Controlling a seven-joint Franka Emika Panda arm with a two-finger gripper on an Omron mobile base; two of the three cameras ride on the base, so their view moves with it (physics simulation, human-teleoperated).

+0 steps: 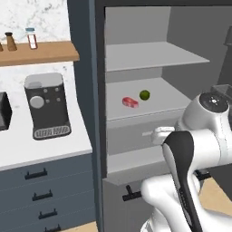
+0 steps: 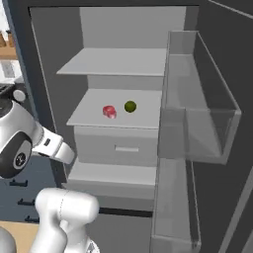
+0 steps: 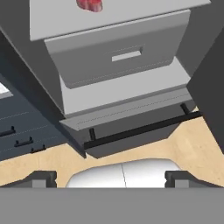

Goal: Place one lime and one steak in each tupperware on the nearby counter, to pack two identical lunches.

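Steak (image 1: 130, 102) beside lime (image 1: 144, 94) | fridge shelf (image 1: 172, 97) | jaws wide, empty

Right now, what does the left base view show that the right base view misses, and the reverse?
Left base view alone: the whole grey coffee machine on the white marbled counter, and more of the wooden wall shelf. Right base view alone: most of the open fridge door's clear bins. Both: the red-pink steak beside the round green lime on the middle fridge shelf, above a grey drawer.

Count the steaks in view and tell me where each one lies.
1: the steak lies on the open fridge's middle shelf, just left of the lime. Another may be hidden elsewhere.
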